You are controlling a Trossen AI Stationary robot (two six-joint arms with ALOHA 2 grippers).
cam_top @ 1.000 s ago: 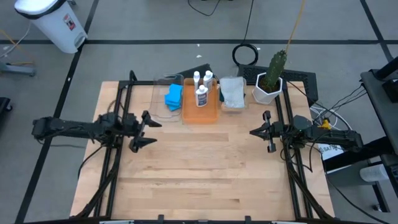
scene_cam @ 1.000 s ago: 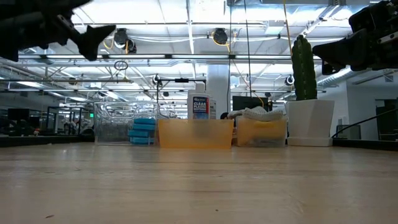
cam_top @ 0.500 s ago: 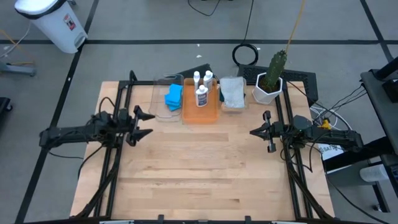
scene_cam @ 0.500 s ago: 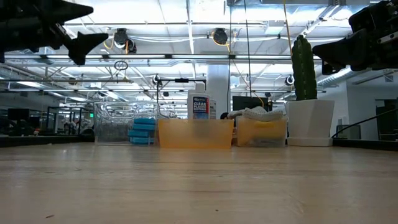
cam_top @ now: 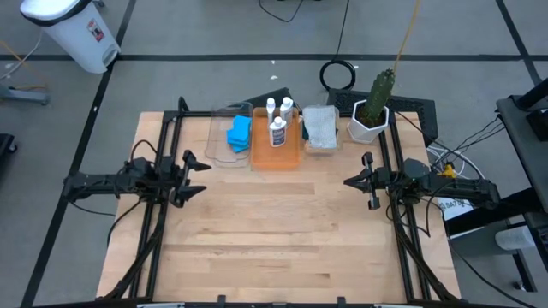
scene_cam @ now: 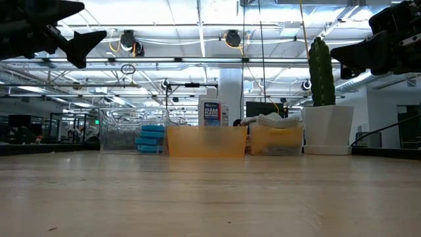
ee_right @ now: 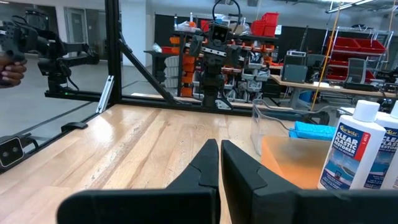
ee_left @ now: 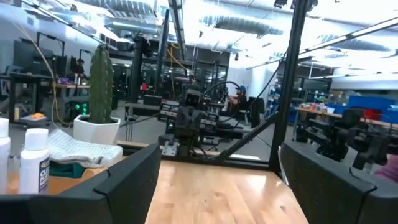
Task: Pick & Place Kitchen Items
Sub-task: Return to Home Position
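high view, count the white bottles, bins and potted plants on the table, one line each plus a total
white bottles: 3
bins: 3
cactus pot: 1
total: 7

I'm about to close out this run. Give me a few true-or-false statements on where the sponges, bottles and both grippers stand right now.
1. The blue sponges lie in the clear bin. True.
2. The left gripper is shut on a bottle. False: it is open and empty, over the left side of the table.
3. The white bottles stand in the orange bin. True.
4. The right gripper holds a cloth. False: it is shut on nothing; the cloth lies beside the cactus pot.
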